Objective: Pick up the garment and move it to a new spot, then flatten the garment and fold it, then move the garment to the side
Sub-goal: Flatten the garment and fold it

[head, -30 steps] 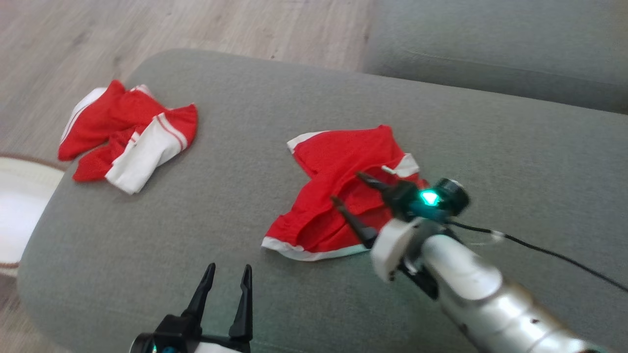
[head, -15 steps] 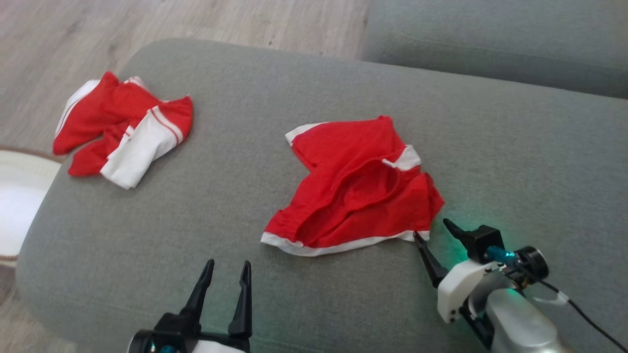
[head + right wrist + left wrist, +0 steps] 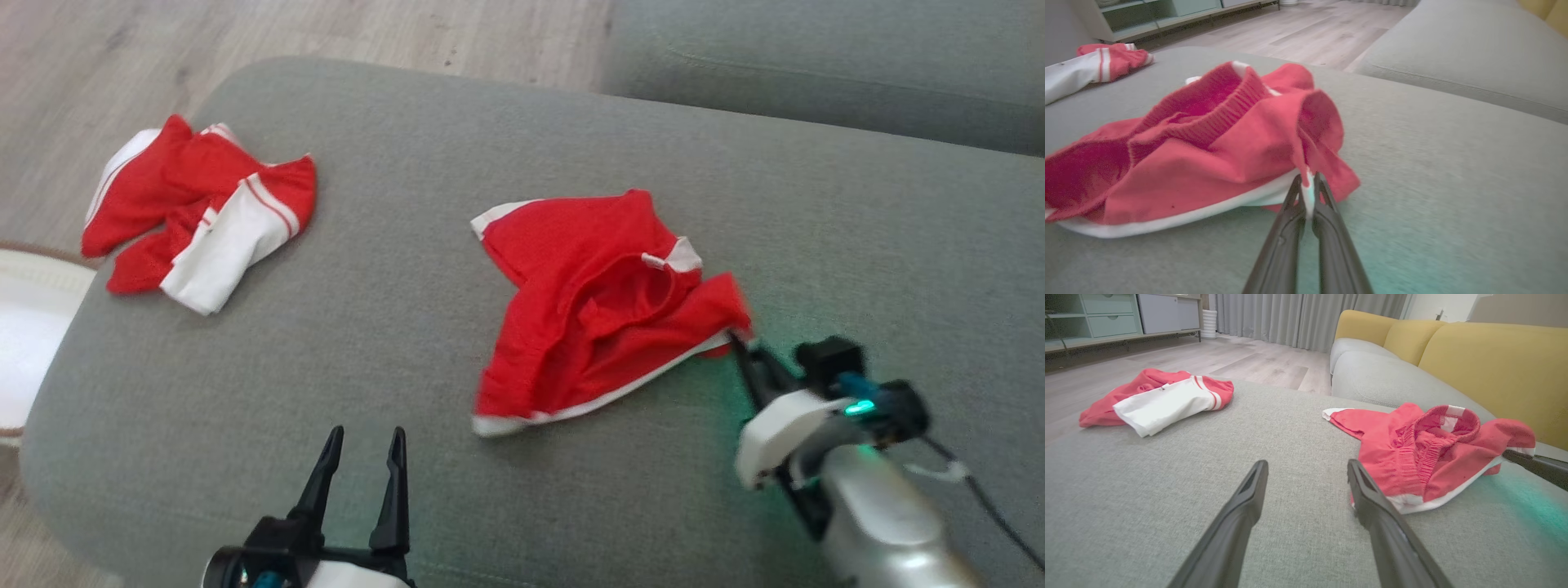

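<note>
The garment point(image 3: 604, 306) is a pair of red shorts with white trim, lying crumpled at the middle of the grey cushion point(image 3: 408, 327). My right gripper point(image 3: 739, 343) is shut on the white-edged corner at the garment's right end; in the right wrist view the fingertips point(image 3: 1308, 185) pinch that hem and the garment point(image 3: 1208, 143) bunches to the left. My left gripper point(image 3: 363, 437) stands open near the cushion's front edge, left of the garment, holding nothing. In the left wrist view its fingers point(image 3: 1372, 498) point past the garment point(image 3: 1425, 453).
A second red and white piece of clothing point(image 3: 200, 220) lies at the cushion's far left. Wooden floor point(image 3: 326, 41) lies beyond, a white rug point(image 3: 33, 327) at left. Another grey cushion point(image 3: 816, 73) adjoins at upper right, with yellow backrests point(image 3: 1494, 363) in the left wrist view.
My right gripper went from open over the garment to its right corner and shut on the hem, drawing that corner right. The left gripper stayed put. The head camera shifted slightly.
</note>
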